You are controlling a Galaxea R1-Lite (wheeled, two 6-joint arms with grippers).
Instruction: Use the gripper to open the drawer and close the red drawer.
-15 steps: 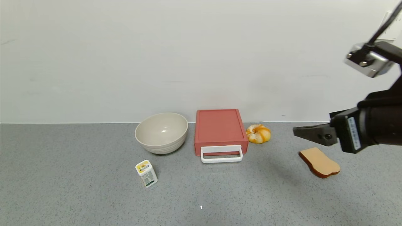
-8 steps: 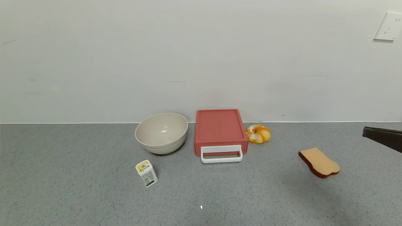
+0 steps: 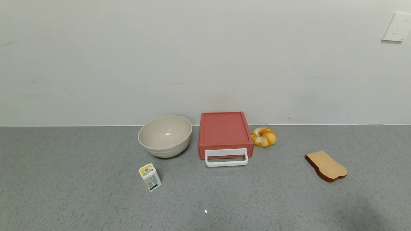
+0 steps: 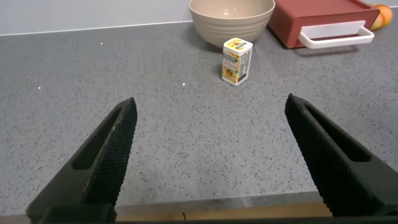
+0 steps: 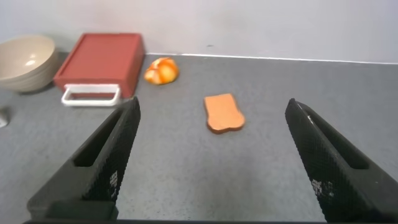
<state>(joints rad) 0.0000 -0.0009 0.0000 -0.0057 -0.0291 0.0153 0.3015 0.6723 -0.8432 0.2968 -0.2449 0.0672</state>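
Observation:
The salmon-red drawer (image 3: 224, 133) sits at the back of the grey counter, shut, its white loop handle (image 3: 226, 158) facing front. It also shows in the left wrist view (image 4: 317, 15) and the right wrist view (image 5: 99, 62). Neither gripper shows in the head view. My left gripper (image 4: 211, 121) is open and empty, low over the counter's front edge, far from the drawer. My right gripper (image 5: 211, 127) is open and empty, above the counter in front of the toast slice (image 5: 224, 113).
A beige bowl (image 3: 165, 135) stands left of the drawer, an orange pastry (image 3: 264, 137) right of it. A small yellow-white carton (image 3: 150, 177) stands in front of the bowl. The toast slice (image 3: 326, 166) lies at the right. A wall socket (image 3: 396, 27) is at upper right.
My right arm has drawn back to the right and left the head view. The drawer and other objects have not moved.

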